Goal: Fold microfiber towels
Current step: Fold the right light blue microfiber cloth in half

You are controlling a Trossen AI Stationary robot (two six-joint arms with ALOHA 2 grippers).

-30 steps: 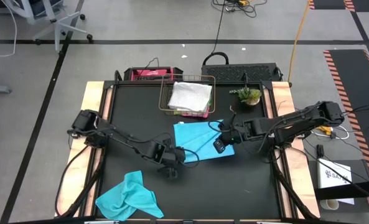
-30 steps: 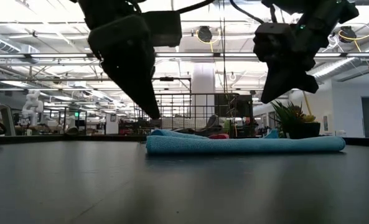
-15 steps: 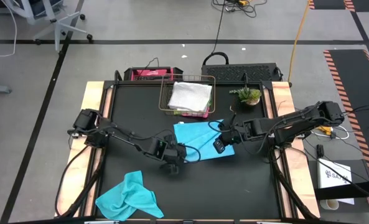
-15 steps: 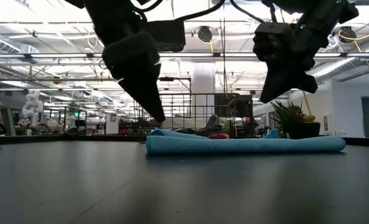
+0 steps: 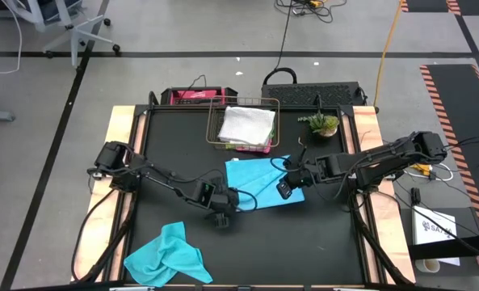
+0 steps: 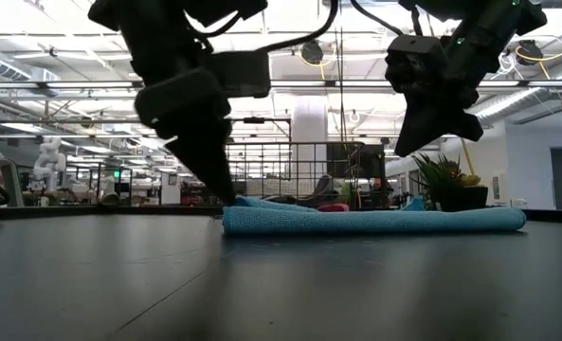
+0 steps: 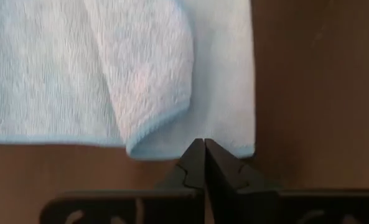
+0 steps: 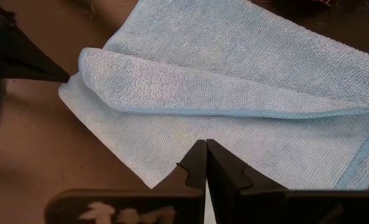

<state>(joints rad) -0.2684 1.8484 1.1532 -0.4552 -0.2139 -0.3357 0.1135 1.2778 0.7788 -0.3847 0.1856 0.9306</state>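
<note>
Blue towel [image 5: 259, 179]: flat mid-table, one flap folded over. L gripper [image 5: 233, 199]: clenched on towel's near-left edge. R gripper [image 5: 283, 187]: shut above its right part; empty. 2nd blue towel [image 5: 166, 255]: crumpled, front-left.

— How many towels do we count?
— We see two turquoise ones on the surface [image 5: 166, 162]: one spread in the middle [image 5: 255, 179], one crumpled at the near edge [image 5: 168, 255]. The wire basket [image 5: 243, 144] holds a light grey one [image 5: 245, 124] over a pink one [image 5: 255, 146]; there may be more beneath, we can't tell.
— And the rest?
— One basket, one small plant [image 5: 323, 124], two arms.
</note>
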